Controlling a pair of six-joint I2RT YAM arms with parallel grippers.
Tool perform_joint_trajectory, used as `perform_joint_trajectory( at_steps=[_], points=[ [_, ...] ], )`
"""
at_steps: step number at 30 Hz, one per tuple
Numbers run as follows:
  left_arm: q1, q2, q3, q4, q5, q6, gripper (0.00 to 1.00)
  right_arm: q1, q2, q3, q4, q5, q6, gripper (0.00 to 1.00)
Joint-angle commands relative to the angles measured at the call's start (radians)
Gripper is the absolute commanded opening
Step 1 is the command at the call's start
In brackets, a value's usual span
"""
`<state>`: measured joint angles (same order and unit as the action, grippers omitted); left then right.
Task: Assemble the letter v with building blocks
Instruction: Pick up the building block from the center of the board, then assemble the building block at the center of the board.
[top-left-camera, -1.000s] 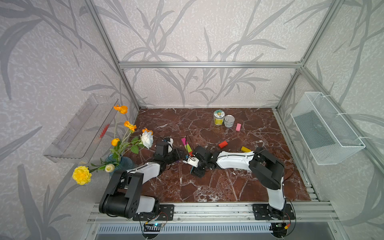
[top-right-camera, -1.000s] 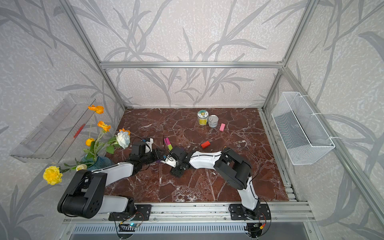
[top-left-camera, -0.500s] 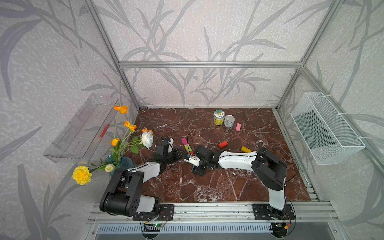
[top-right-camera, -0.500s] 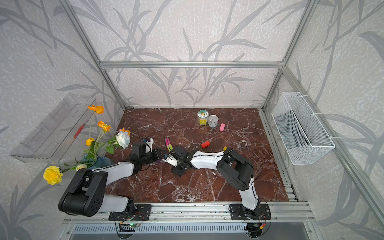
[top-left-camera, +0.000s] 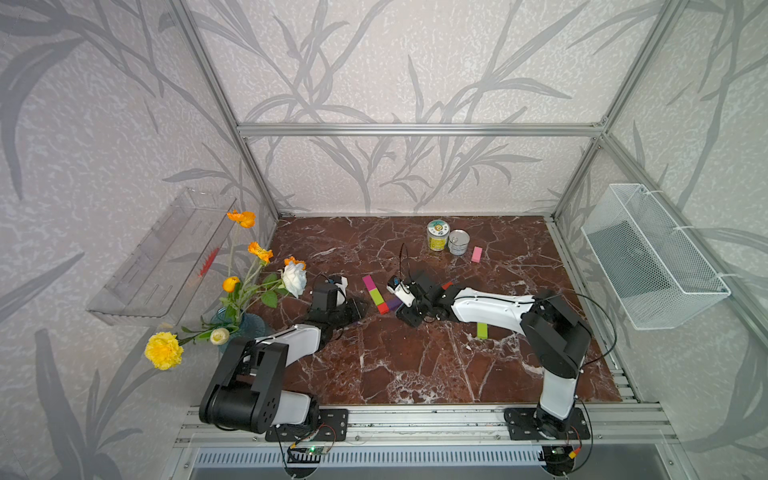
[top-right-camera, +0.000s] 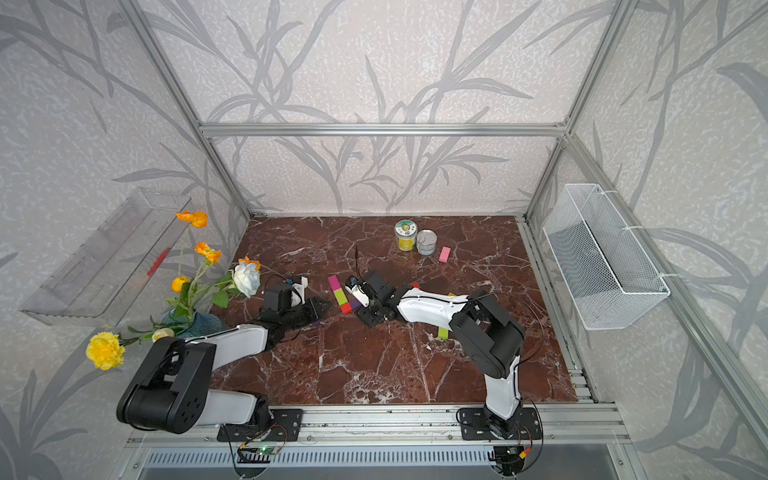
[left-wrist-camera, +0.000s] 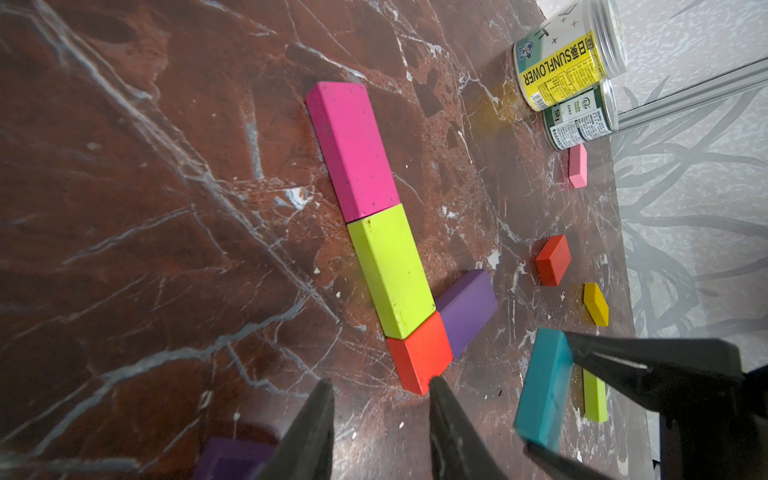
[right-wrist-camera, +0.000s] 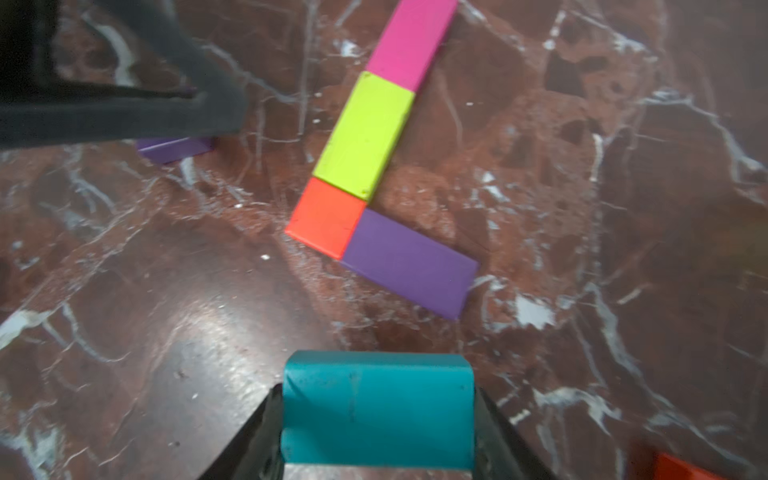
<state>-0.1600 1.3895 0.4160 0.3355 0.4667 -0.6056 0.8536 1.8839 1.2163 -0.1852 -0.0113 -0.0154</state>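
- Toward the middle of the red-brown marble worktop (top-left-camera: 415, 365), a magenta brick (left-wrist-camera: 353, 153), lime-green brick (left-wrist-camera: 390, 270) and red corner cube (left-wrist-camera: 419, 353) form one arm of the letter v (top-left-camera: 376, 296); one purple brick (left-wrist-camera: 467, 311) starts the other.
- Right gripper (right-wrist-camera: 378, 392) clamps a teal brick (left-wrist-camera: 544, 386) nearby, likely the next piece.
- Left gripper (left-wrist-camera: 380, 384) gapes empty by the corner.

Bright and even throughout, shadows soft. Glare on the table (right-wrist-camera: 199, 328) in the right wrist view, nearby teal block (right-wrist-camera: 378, 411) blurred, corners soft.
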Motion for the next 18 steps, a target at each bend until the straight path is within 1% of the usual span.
perform_joint_trajectory(
  at_steps=[1,11,18],
  points=[
    [-0.008,0.006,-0.009,0.015,0.006,0.002,0.37,-0.024,-0.009,0.06,-0.038,0.057,0.07,0.0],
    [-0.012,0.008,-0.006,0.007,-0.005,0.006,0.37,-0.067,0.041,0.142,-0.124,0.137,0.106,0.0],
    [-0.013,0.014,-0.003,0.007,-0.008,0.008,0.37,-0.083,0.087,0.179,-0.166,0.14,0.107,0.02]
  ],
)
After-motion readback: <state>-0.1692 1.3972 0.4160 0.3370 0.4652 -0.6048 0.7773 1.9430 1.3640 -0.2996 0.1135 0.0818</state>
